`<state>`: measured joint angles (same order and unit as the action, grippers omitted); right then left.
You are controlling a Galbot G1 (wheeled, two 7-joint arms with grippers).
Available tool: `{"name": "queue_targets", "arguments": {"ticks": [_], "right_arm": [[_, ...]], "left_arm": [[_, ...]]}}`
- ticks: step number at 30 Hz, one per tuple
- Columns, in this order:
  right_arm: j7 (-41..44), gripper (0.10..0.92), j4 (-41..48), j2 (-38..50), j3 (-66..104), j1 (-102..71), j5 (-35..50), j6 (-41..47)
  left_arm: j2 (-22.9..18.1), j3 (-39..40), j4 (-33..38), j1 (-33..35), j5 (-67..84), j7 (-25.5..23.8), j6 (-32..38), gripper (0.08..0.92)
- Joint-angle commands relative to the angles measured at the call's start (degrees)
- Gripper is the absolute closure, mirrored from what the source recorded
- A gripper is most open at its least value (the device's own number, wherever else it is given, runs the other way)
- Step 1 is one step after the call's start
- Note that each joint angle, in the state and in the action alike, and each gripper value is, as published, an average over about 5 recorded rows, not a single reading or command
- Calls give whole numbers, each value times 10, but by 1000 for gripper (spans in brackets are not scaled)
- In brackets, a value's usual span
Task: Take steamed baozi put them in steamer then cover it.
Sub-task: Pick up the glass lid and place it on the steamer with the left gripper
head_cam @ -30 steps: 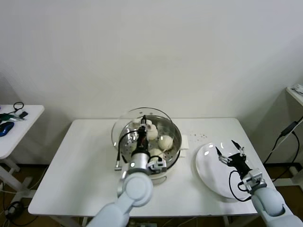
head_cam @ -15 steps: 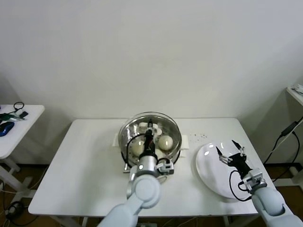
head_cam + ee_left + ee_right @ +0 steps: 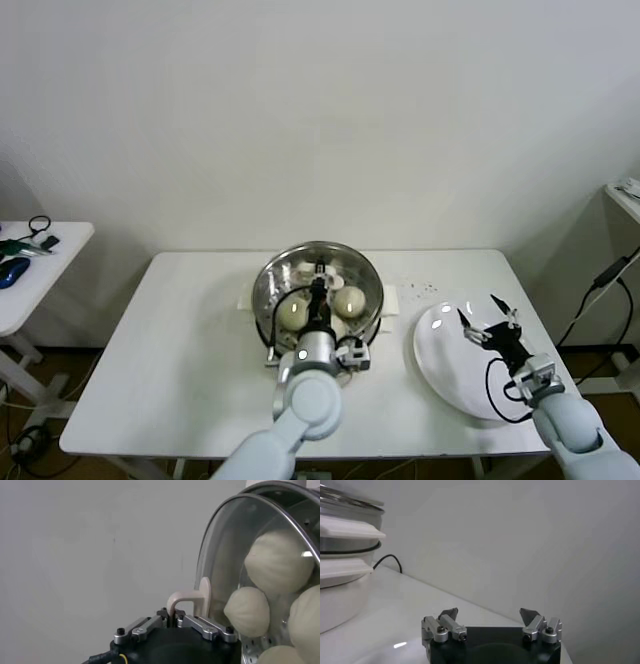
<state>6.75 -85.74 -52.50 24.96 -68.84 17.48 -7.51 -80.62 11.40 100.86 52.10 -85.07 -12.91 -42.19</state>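
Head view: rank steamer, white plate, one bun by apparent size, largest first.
1. Steamer, lid on it, held by the left gripper.
2. White plate; nearly as big, a close call.
3. Bun, clearly smallest.

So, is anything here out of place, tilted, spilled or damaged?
Little stands out. The cover sits level on the steamer, the left gripper shut on its handle, and the baozi lie inside. Small dark specks dot the table beside the white plate.
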Motion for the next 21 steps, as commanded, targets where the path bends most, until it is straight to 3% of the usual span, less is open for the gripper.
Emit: {"name": "queue_targets", "arguments": {"ticks": [1,21], "right_arm": [[1,203,5,1,0,3,0,0],[9,203,13,-1,0,6,-2,-4]], "left_arm": [[-3,3,-8,-2,4,5,-28,849],[-6,8,-21,4,11,23,-28,849]]}}
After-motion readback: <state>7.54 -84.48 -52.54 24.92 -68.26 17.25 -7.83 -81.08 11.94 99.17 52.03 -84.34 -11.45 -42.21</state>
